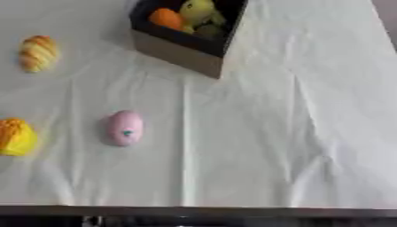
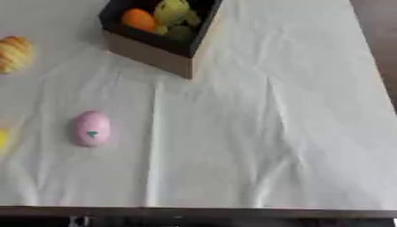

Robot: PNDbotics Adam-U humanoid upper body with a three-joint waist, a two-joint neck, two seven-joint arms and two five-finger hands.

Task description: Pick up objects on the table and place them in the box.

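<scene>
Neither hand shows in either view, so I can't tell how their fingers stand.

Table (image 1: pixel 310 146) has a creased white cloth over it; expect things to drag or snag on the folds.

Box (image 1: pixel 180 48), brown outside and dark inside, sits at the far edge. It already holds an orange thing (image 1: pixel 166 18) and yellow-green pieces (image 1: pixel 200 13). Walls look stiff enough for drops over the rim.

Striped bread-like piece (image 1: pixel 38 53) lies far left, well apart from the box. Probably light and soft; take it across the short width.

Yellow-orange lump (image 1: pixel 15 136) is at the near left edge, partly cut off.

Pink egg-shaped thing (image 1: pixel 125 128) with a small teal mark lies just right of that lump. Smooth and rounded, so likely to roll or slip. Close round its middle from above, thumb opposite the fingers.
</scene>
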